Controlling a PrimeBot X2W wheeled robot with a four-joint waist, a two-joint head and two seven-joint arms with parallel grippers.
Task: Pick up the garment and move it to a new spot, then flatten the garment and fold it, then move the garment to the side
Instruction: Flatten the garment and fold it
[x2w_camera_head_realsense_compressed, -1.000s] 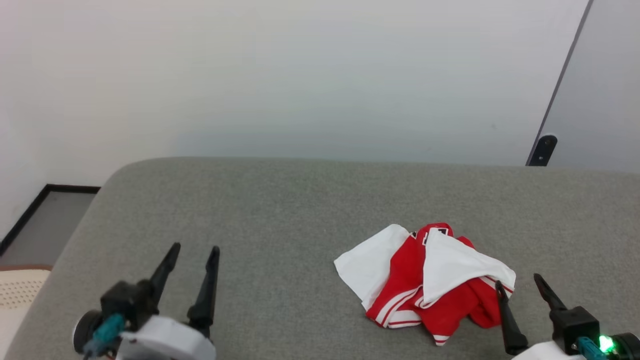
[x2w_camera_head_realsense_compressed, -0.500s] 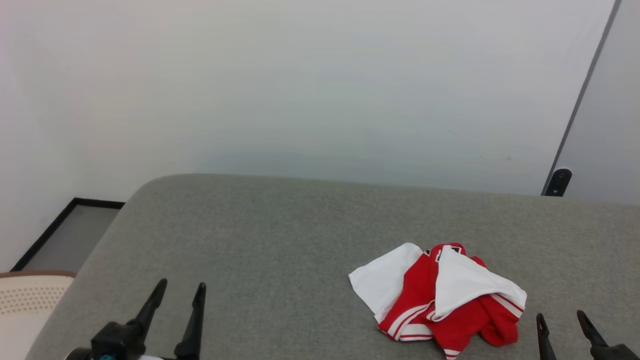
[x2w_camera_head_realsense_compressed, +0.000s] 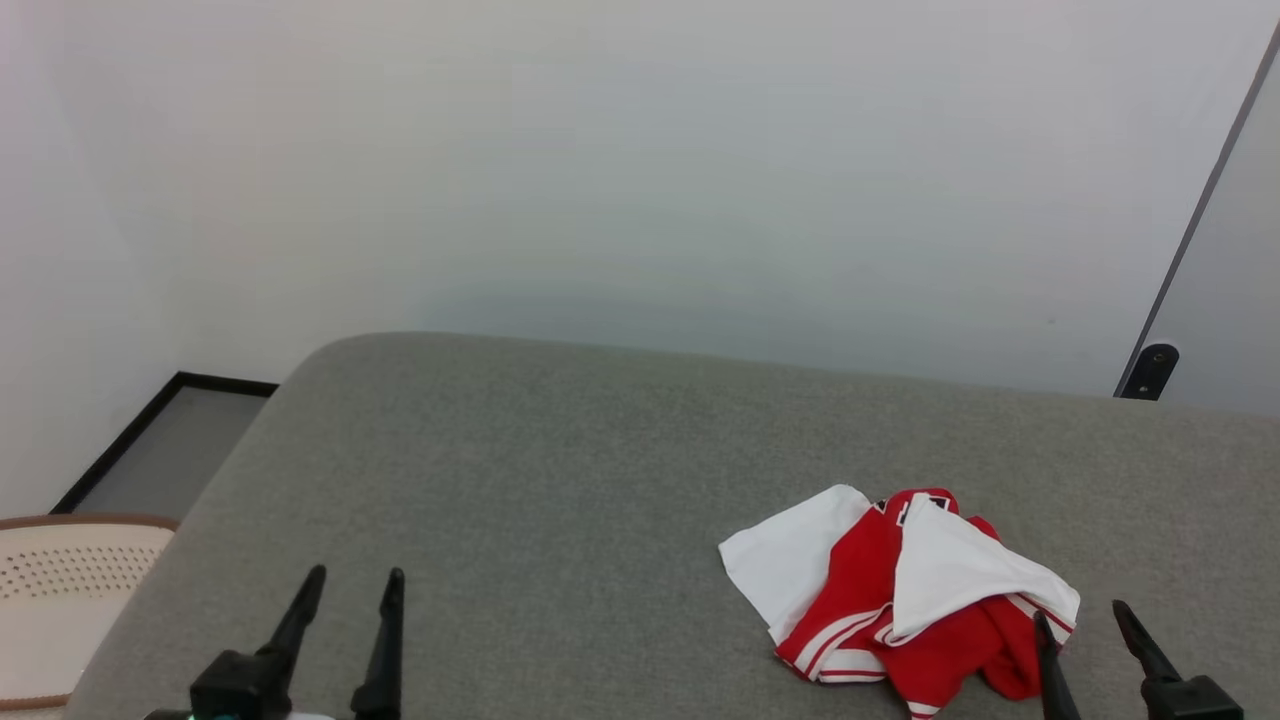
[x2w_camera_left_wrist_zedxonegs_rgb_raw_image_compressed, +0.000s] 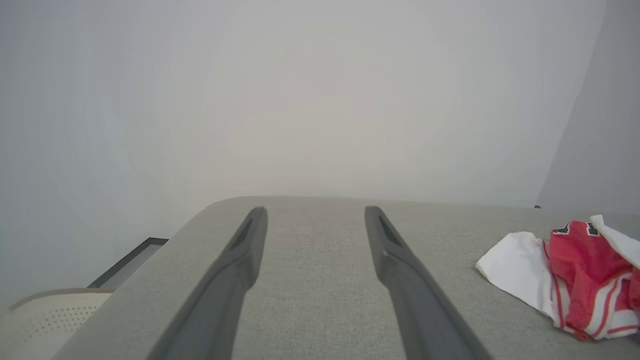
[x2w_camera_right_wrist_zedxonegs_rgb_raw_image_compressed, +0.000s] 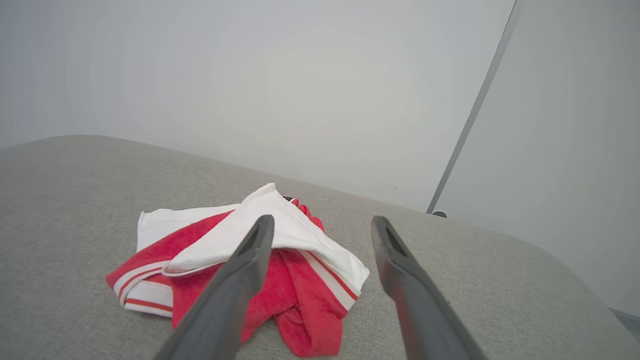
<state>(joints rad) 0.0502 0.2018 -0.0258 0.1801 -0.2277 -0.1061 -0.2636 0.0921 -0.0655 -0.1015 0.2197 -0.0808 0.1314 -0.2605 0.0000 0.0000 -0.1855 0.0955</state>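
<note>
The crumpled garment (x2w_camera_head_realsense_compressed: 872, 602) lies on the grey bench (x2w_camera_head_realsense_compressed: 600, 450), just ahead and left of the right end effector (x2w_camera_head_realsense_compressed: 1080, 611). Its fingers stand apart, likely lining up a pick. The left end effector (x2w_camera_head_realsense_compressed: 357, 572), also spread and empty, hovers well apart.

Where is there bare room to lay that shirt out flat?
The grey surface is bare from the left gripper across to the garment, and back to its far edge. A narrower strip lies behind the garment. It is crowded only at the near right, around the garment and right gripper.
</note>
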